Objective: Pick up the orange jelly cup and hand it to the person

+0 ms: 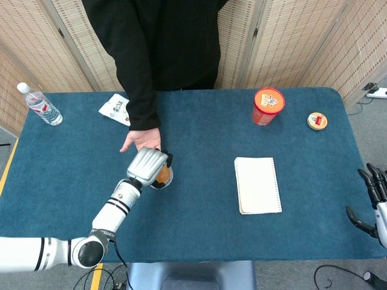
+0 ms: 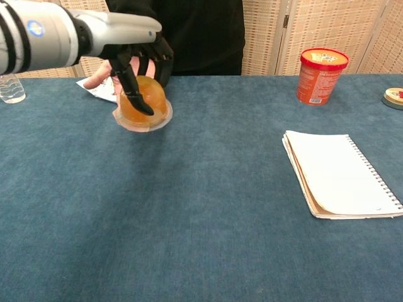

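Left hand (image 2: 135, 53) grips the orange jelly cup (image 2: 142, 104) from above — dark fingers (image 2: 130, 85) wrapped over its dome, cup lifted off the table (image 2: 208, 207), right beside the person's open palm (image 1: 140, 140). Right hand (image 1: 376, 199) at the table's edge — fingers apart, holding nothing.

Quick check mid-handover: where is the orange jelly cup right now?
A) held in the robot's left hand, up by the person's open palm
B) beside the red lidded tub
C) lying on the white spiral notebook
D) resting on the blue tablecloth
A: the left hand grips the orange jelly cup clear of the blue tablecloth, right at the person's hand.
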